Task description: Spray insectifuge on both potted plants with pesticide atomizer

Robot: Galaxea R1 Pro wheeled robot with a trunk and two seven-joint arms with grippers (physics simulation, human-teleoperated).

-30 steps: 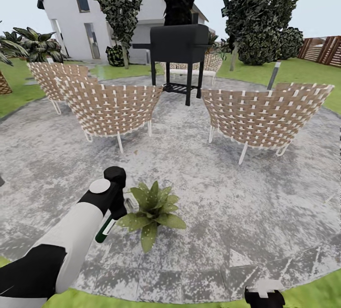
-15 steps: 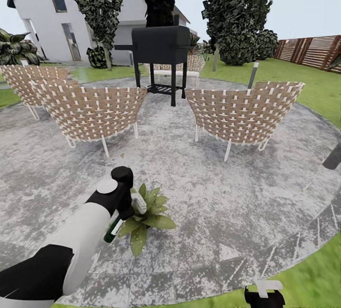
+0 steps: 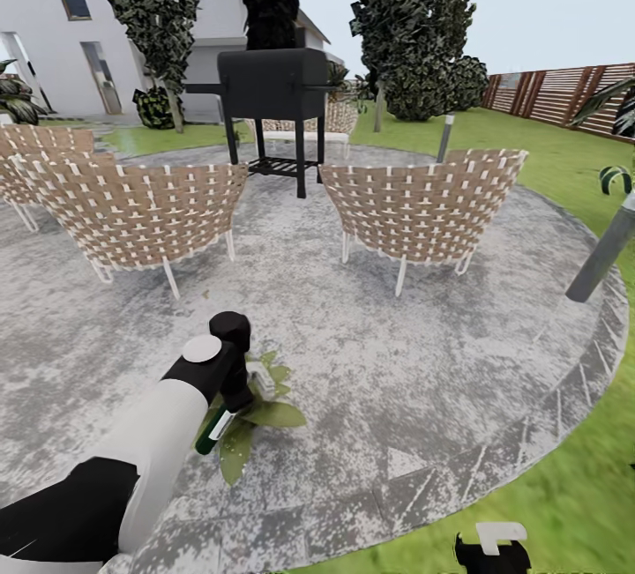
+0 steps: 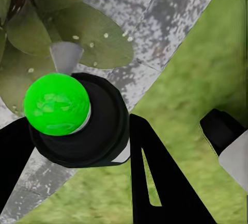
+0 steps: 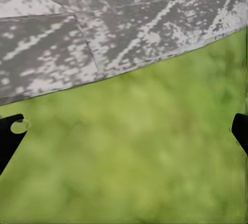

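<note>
Grass (image 5: 134,167) lies under the right pincer (image 5: 124,131), fingers spread apart. Left pincer (image 4: 77,146) is clamped on the pesticide atomizer (image 3: 214,429) above a potted plant (image 3: 256,411) on the stone patio (image 3: 397,362); woven chairs (image 3: 414,204) stand beyond.

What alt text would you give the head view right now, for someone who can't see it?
The robot's left gripper holds the dark green pesticide atomizer right over a low potted plant near the edge of a round grey stone patio. Beyond stand woven chairs, a black grill, trees and a white house, with lawn and a wooden fence to the right.
</note>
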